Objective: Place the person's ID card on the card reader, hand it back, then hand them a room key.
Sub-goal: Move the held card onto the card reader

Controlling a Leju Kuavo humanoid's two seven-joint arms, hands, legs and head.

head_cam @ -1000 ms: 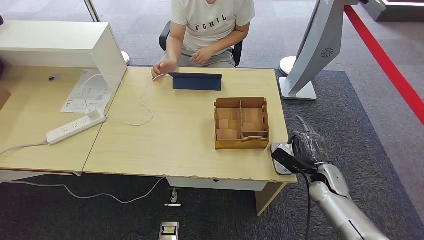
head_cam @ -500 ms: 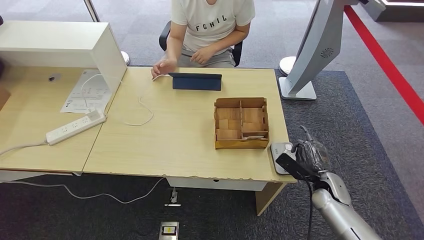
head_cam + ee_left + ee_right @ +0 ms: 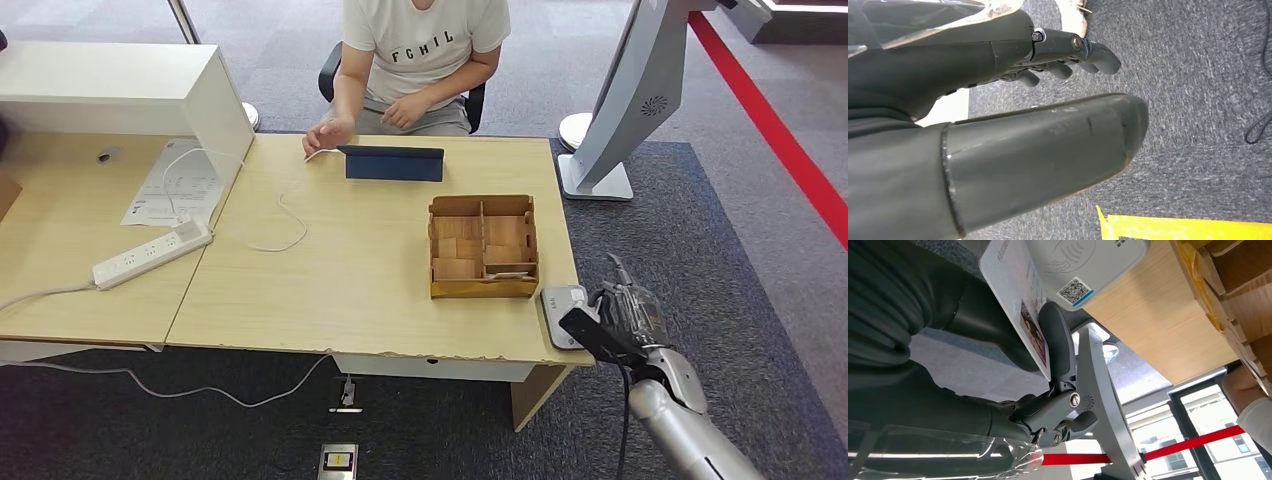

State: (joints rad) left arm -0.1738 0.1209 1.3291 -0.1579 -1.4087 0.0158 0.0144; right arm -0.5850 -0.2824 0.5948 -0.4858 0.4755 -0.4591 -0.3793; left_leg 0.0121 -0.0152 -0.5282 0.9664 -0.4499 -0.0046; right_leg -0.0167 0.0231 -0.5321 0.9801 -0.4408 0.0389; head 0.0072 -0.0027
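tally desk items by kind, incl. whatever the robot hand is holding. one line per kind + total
Card reader: 1
ID card, held by the right robot hand: 1
Wooden compartment box: 1
Blue tablet case: 1
Power strip: 1
Paper sheet: 1
White shelf unit: 1
Total: 7

The left hand (image 3: 1013,125) is seen above grey carpet (image 3: 1198,100), with its fingers (image 3: 1088,50) slightly curled and nothing held. A yellow floor marking (image 3: 1188,229) is seen nearby.
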